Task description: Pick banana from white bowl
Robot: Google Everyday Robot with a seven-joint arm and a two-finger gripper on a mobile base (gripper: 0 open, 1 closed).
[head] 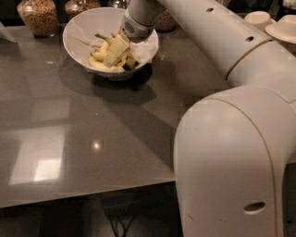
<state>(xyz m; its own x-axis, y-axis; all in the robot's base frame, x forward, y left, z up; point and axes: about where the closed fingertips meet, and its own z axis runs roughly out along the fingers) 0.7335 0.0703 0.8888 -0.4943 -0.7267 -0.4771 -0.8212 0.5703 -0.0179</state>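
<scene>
The white bowl (pixel 76 28) stands at the far side of the grey table, lined with crumpled white paper. Several yellow bananas lie in it. The long curved banana (pixel 102 67) runs along the bowl's near side, with a dark tip at its right end. A shorter banana (pixel 104 45) with a dark stem lies behind it. My gripper (pixel 115 52) reaches down from the upper right into the bowl, right on top of the bananas, and covers their middle.
Several glass jars of grains (pixel 39 16) (pixel 81 7) stand behind the bowl. Small white bowls (pixel 259 18) and plates (pixel 284 30) sit at the far right. My arm's large white body (pixel 231 162) fills the right of the view. The grey table (pixel 69 139) spreads in front.
</scene>
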